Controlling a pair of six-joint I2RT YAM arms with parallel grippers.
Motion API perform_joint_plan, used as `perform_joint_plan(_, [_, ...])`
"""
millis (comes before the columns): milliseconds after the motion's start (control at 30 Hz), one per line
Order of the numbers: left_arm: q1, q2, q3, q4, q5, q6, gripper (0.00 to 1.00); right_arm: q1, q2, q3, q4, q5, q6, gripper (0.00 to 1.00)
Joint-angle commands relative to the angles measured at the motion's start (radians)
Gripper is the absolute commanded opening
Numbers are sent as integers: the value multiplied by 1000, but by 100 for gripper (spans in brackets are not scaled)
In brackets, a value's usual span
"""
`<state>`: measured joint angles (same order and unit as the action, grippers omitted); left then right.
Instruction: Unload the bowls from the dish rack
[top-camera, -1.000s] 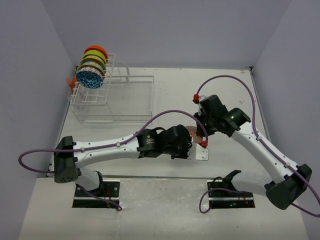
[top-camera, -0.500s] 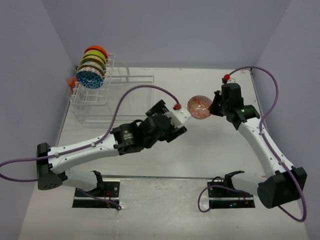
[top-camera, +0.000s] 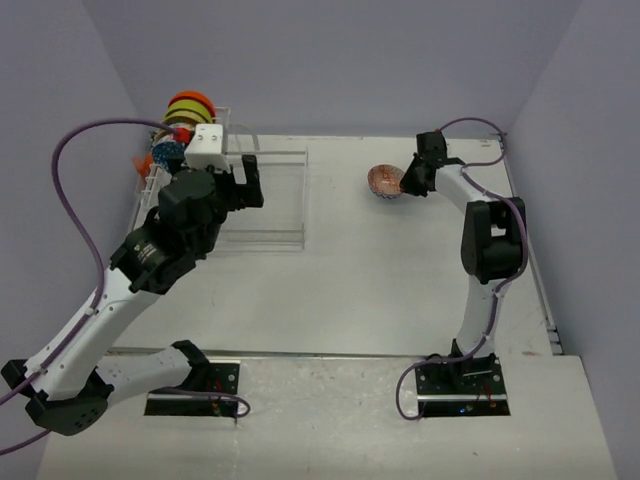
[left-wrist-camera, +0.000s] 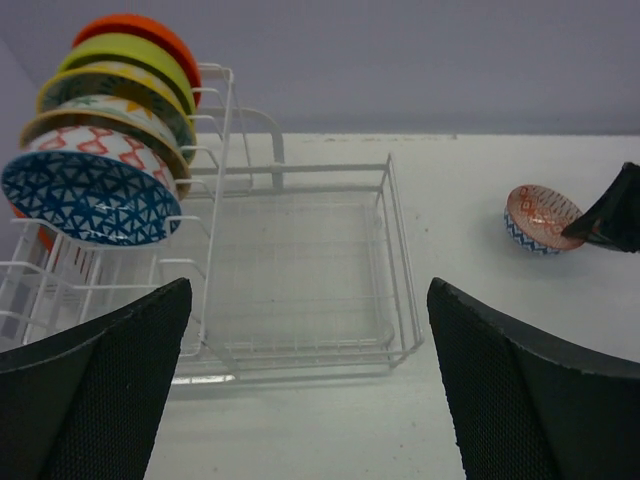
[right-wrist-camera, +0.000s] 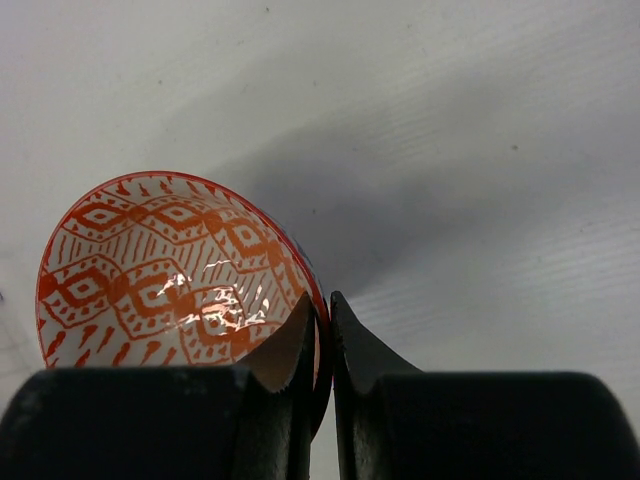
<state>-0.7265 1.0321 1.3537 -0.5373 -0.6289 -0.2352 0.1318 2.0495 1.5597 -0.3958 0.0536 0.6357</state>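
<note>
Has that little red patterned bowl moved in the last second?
Yes. Held by the right end effector, the red patterned bowl went toward the far side of the table: earlier nearer the arms than the dish rack, now level with its middle.

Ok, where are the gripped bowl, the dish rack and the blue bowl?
gripped bowl (right-wrist-camera: 170, 270): right wrist view, inner wall.
dish rack (left-wrist-camera: 300, 270): left wrist view, bare floor grid.
blue bowl (left-wrist-camera: 90, 195): left wrist view, patterned face.
</note>
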Motion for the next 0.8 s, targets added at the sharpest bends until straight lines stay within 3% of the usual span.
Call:
perform_joint_plan(0, [28,12,90,-73,-105,-19,100,2,44,121,-1,8,25,0])
perform_joint_plan(167, [101,68,159,-128,-112,-24,100,0,123,201,-55,45,4,2])
perform_joint_plan(200, [131,71,160,-122,-92,-32,100,3,117,191,-48,64,2,7])
perform_joint_plan(433, [300,92,185,-76,113,-49,100,5,101,169,-28,52,-2,13])
perform_joint_plan(467, [318,100,191,-81,138,-53,100,6,95,163,-22,49,-11,17])
perform_joint_plan(500, [349,108,197,-85,156,-56,100,5,90,155,-20,51,-13,28])
perform_joint_plan(567, [381,118,202,-82,208,-78,100,6,74,135,-11,49,-21,31])
perform_joint_plan(767, [441,125,211,-82,230,-188,100,5,-67,34,18,22,-45,71])
